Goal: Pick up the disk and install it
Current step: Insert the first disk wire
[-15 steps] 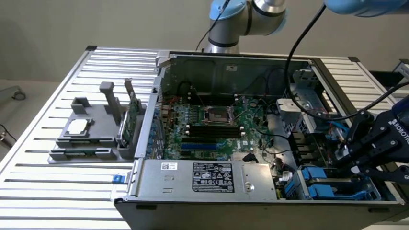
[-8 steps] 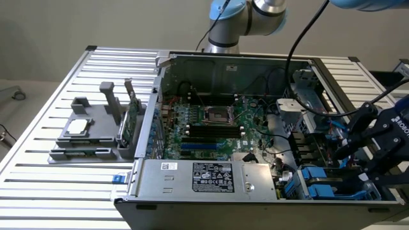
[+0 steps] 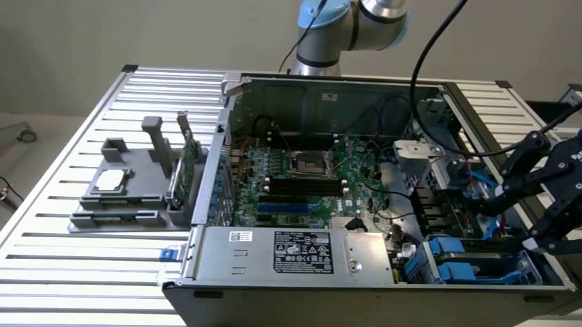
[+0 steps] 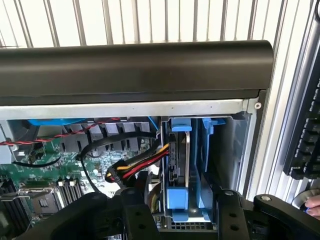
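Pincer (image 4: 182, 200) wide open, holds nothing — disk (image 4: 186, 170) sits in blue bay, maybe not fully seated. Risk: fingers (image 4: 135, 210) snag red-yellow cables (image 4: 142, 162), tug them loose.

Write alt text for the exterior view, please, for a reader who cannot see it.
An open computer case lies on a slatted table, with the black gripper open above the blue-framed disk in its bay at the exterior view's right.
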### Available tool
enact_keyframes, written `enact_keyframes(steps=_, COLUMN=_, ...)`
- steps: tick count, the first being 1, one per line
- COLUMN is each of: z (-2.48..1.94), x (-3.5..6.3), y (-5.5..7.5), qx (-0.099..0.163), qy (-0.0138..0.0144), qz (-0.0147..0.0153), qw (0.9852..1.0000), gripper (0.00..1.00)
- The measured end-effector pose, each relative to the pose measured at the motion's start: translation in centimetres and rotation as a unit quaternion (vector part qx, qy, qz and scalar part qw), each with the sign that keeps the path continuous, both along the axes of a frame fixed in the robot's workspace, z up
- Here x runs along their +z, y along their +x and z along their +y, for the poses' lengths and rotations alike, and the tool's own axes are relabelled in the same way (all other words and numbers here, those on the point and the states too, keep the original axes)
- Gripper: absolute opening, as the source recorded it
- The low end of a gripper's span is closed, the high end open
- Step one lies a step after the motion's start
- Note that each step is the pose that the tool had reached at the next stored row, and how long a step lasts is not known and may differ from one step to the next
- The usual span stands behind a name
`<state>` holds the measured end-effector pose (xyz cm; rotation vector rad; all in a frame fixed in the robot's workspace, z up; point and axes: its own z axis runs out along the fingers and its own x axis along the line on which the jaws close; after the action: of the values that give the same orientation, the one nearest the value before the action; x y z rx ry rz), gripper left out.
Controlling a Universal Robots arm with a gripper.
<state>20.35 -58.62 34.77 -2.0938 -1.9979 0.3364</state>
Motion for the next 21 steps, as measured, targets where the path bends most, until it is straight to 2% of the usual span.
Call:
enact_keyframes(steps=4, z=0.00, x=0.86, y=0.0, qx=-0.001, qy=0.0008, qz=0.0002, qw=1.0000, gripper=0.54)
enact_keyframes(steps=6, z=0.00, x=1.20, y=-0.1, qx=-0.002, qy=0.0021, qz=0.0002, qw=1.0000, gripper=0.54)
enact_keyframes(steps=11, z=-0.05, x=1.90, y=-0.9, qx=-0.006, qy=0.0116, qz=0.0003, qw=0.9999, gripper=0.54)
enact_keyframes(steps=13, z=-0.09, x=2.12, y=-1.3, qx=-0.006, qy=0.0143, qz=0.0003, qw=0.9999, gripper=0.54)
enact_keyframes(steps=17, z=-0.38, x=2.15, y=-2.4, qx=-0.006, qy=0.0149, qz=0.0002, qw=0.9999, gripper=0.54)
enact_keyframes(steps=21, z=-0.44, x=2.14, y=-2.5, qx=-0.006, qy=0.0157, qz=0.0003, qw=0.9999, gripper=0.54)
